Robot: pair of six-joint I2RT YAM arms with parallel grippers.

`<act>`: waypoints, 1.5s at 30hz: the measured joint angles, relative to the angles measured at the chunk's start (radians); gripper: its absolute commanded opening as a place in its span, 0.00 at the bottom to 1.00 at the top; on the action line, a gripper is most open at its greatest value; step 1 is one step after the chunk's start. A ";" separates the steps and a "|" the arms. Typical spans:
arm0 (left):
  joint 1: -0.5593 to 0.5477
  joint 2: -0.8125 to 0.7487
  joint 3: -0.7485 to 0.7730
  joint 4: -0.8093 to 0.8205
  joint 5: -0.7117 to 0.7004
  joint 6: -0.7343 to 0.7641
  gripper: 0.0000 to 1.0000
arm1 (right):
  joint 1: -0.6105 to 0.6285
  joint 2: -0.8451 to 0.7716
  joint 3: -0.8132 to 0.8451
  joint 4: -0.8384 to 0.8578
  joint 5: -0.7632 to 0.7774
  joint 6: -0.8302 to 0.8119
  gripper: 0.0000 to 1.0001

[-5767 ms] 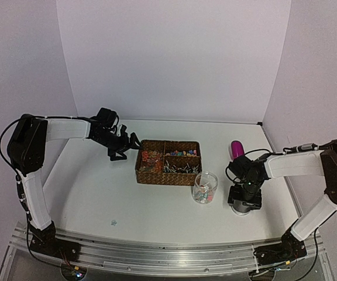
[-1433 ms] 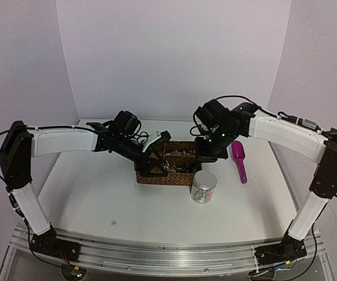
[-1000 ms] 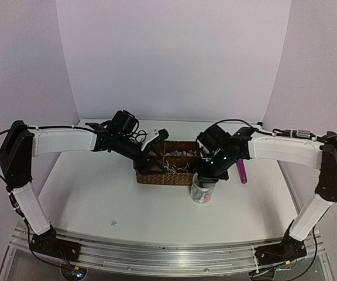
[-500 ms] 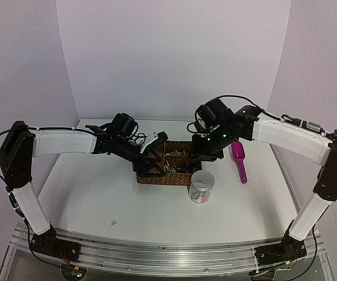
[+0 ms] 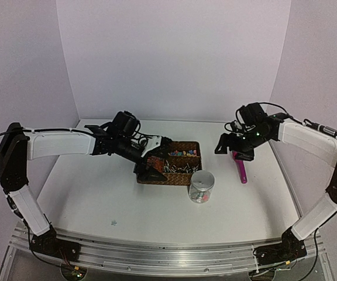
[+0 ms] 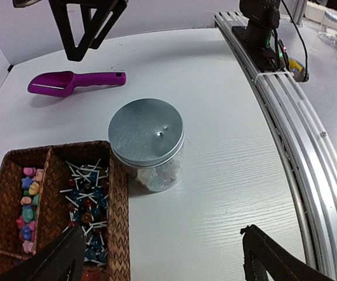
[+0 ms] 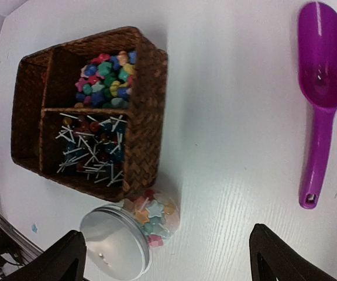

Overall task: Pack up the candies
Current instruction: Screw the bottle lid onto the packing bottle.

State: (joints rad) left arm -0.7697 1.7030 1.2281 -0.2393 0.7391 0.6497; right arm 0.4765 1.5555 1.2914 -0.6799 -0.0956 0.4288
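- My left pincer hangs by the wicker basket, fingers wide apart, gripping nothing.
- My right pincer is also spread and empty, above the table near the magenta scoop.
- I see candies inside the lidded glass jar just beside the basket, and more in one basket compartment.

From above, the left gripper hangs over the left end of the basket and hides part of the compartment there. Right of the basket, the right gripper covers most of the bowl of the scoop. From the left wrist, the picture's lower edge cuts off part of the basket, and beside it the lid of the jar hides most of the candies inside.
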 measured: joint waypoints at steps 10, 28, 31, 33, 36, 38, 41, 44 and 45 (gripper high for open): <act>-0.161 0.066 -0.264 0.531 -0.165 -0.095 0.90 | -0.004 -0.080 -0.237 0.282 -0.176 0.180 0.73; -0.254 0.438 -0.294 1.158 -0.463 -0.510 0.94 | -0.004 -0.134 -0.466 0.523 -0.267 0.266 0.79; -0.260 0.459 -0.294 1.200 -0.471 -0.517 0.95 | -0.004 -0.134 -0.496 0.566 -0.291 0.287 0.77; -0.262 0.473 -0.294 1.225 -0.473 -0.517 0.95 | -0.004 -0.134 -0.506 0.598 -0.300 0.296 0.76; -0.264 0.489 -0.294 1.247 -0.480 -0.517 0.96 | -0.004 -0.127 -0.509 0.642 -0.309 0.302 0.75; -0.264 0.499 -0.293 1.259 -0.488 -0.516 0.96 | -0.001 -0.108 -0.507 0.669 -0.322 0.301 0.74; -0.264 0.516 -0.282 1.264 -0.502 -0.515 0.97 | 0.009 -0.053 -0.500 0.688 -0.332 0.294 0.71; -0.263 0.529 -0.265 1.265 -0.507 -0.517 0.97 | 0.014 -0.033 -0.500 0.687 -0.332 0.290 0.68; -0.263 0.532 -0.259 1.269 -0.507 -0.518 0.96 | 0.016 -0.032 -0.500 0.687 -0.333 0.289 0.66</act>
State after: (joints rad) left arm -1.0328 2.2346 0.9687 1.0292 0.2323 0.1316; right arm 0.4926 1.5230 0.7910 0.0073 -0.4287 0.7175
